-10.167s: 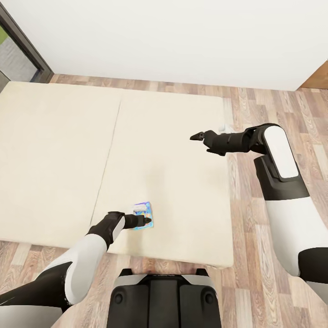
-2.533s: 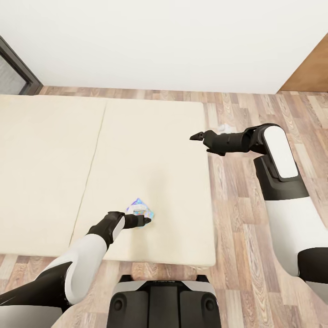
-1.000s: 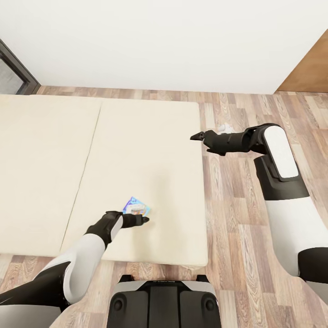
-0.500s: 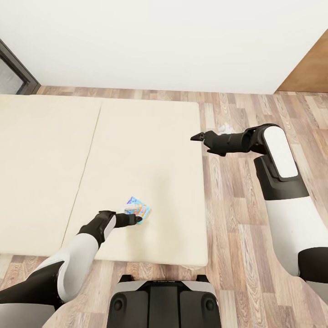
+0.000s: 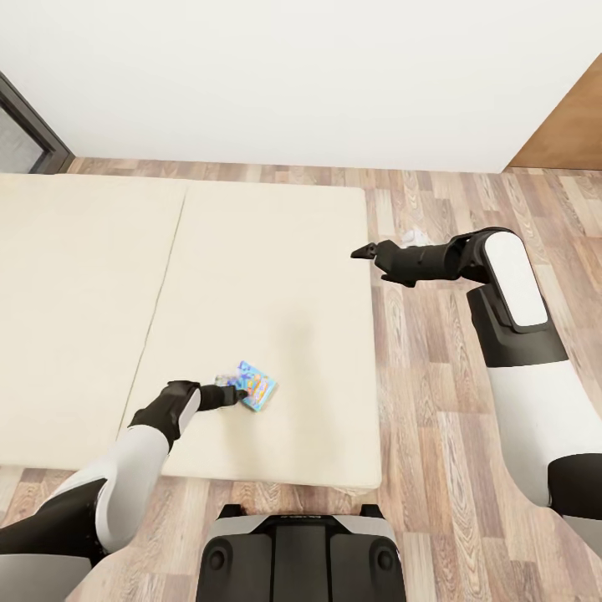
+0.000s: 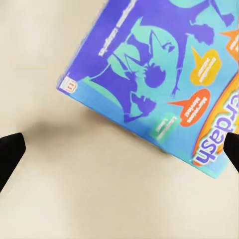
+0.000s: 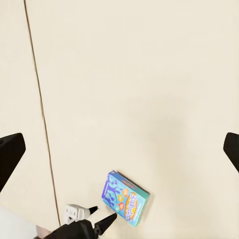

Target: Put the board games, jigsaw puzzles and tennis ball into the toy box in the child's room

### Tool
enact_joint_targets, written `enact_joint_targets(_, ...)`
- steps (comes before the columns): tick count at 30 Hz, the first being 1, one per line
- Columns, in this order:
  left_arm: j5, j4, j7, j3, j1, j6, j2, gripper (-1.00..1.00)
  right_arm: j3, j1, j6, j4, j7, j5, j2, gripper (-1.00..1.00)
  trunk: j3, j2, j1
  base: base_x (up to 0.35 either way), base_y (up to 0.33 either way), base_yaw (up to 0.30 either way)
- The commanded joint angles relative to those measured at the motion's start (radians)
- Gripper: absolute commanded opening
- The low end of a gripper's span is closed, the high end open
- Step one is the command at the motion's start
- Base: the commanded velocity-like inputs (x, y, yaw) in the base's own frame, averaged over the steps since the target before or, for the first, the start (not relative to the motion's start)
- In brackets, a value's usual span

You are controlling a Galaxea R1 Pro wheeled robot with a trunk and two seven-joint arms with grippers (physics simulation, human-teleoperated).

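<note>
Left pincer is down low on the bed, right at the near-left edge of the small blue board game, and here's the worry: that box lies flat on a soft beige mattress cover with nothing behind it. Push in from the side and, in my judgement, it just skates away across the fabric instead of seating between the fingers. It's thin, too, so a finger could ride over the lid or dig into the mattress rather than getting under an edge. Pinch only the corner and it may swivel and drop on the lift.

Left wrist view tells the story of the opening: two dark fingertips sit far apart at opposite sides of the picture, spread wide, nothing clamped. The blue board game fills the space ahead of them, skewed relative to the fingers, one corner pointing in toward the gap. Is a tip brushing the box? From the head view it looks like contact at the edge, but the angle is too coarse to be sure.

From the right wrist view you can see the box lying alone on the cover, the left pincer reaching at its near side.

Right pincer hangs up over the bed's right edge, well apart from the game, fingers splayed wide, carrying nothing.
</note>
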Motion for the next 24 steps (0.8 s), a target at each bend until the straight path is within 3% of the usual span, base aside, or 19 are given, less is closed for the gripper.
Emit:
enact_joint_targets(1,-0.011,-0.016,-0.007,0.008,0.000,0.009,0.000,1.00,0.002,-0.001,0.001,0.000,-0.010,-0.009,-0.001,1.00,-0.001,-0.002,0.001,0.000,0.000,0.000)
enact_joint_targets(11,-0.010,-0.142,-0.007,0.008,-0.003,0.059,0.015,1.00,0.002,-0.002,0.000,0.007,-0.012,-0.008,-0.003,1.00,-0.001,-0.002,0.001,0.000,0.000,0.000)
enact_joint_targets(24,-0.010,-0.177,0.006,0.007,-0.010,0.067,0.015,1.00,0.005,-0.017,0.003,0.043,-0.048,-0.009,-0.003,1.00,-0.001,-0.002,0.001,0.000,0.000,0.000)
